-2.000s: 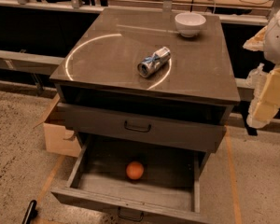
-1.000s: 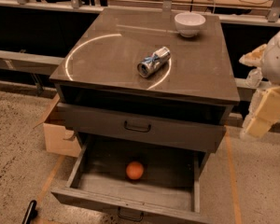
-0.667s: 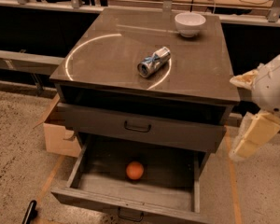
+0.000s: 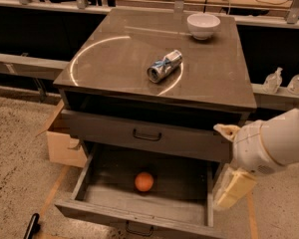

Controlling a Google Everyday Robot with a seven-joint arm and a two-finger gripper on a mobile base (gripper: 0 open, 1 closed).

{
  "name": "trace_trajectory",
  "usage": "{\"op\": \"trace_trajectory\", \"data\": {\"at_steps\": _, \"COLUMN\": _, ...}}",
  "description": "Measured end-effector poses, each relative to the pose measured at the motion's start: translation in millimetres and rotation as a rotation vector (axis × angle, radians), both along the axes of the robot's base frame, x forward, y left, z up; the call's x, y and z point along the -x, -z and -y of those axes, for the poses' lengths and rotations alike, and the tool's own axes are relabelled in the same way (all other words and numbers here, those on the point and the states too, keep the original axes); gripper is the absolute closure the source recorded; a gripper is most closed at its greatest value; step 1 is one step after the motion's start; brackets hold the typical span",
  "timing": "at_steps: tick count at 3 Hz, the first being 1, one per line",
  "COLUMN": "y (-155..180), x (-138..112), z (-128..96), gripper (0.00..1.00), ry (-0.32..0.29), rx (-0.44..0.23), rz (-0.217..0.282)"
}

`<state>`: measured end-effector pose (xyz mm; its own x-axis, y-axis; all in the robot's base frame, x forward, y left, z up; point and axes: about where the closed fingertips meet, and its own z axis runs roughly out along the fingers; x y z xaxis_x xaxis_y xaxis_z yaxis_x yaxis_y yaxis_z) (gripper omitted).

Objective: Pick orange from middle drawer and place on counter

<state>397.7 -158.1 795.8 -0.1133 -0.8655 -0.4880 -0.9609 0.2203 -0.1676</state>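
The orange [image 4: 144, 181] lies on the floor of the open middle drawer [image 4: 92, 197], near its centre and a little toward the front. The counter [image 4: 119, 59] is the glossy grey-brown cabinet top with a bright curved reflection. My gripper [image 4: 233, 185] hangs on the white arm [image 4: 269, 143] at the right, just outside the drawer's right wall and about level with its rim. It is well to the right of the orange and holds nothing that shows.
A crushed silver can [image 4: 164, 66] lies on its side mid-counter. A white bowl [image 4: 203, 25] stands at the back right. A drawer with a flat front and black handle [image 4: 146, 135] sits above the open one. A cardboard box [image 4: 62, 143] stands left of the cabinet.
The arm and gripper have come down and to the left, from beside the counter's right edge to the right side of the open drawer. The orange, can and bowl have not moved.
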Motion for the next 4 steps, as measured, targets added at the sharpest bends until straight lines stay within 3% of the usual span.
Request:
{"op": "trace_trajectory", "data": {"at_steps": 1, "y": 65.5, "x": 1.7, "z": -40.8, "gripper": 0.0, "ry": -0.061, "rx": 0.023, "rz": -0.022}}
{"op": "trace_trajectory", "data": {"at_steps": 2, "y": 70.7, "x": 0.6, "z": -42.4, "gripper": 0.0, "ry": -0.048, "rx": 0.028, "rz": -0.014}}
{"op": "trace_trajectory", "data": {"at_steps": 3, "y": 93.4, "x": 4.2, "z": -56.1, "gripper": 0.0, "ry": -0.052, "rx": -0.01, "rz": -0.032}}
{"op": "trace_trajectory", "data": {"at_steps": 4, "y": 131.6, "x": -11.5, "z": -74.7, "gripper": 0.0, "ry": -0.019, "rx": -0.113, "rz": -0.002}}
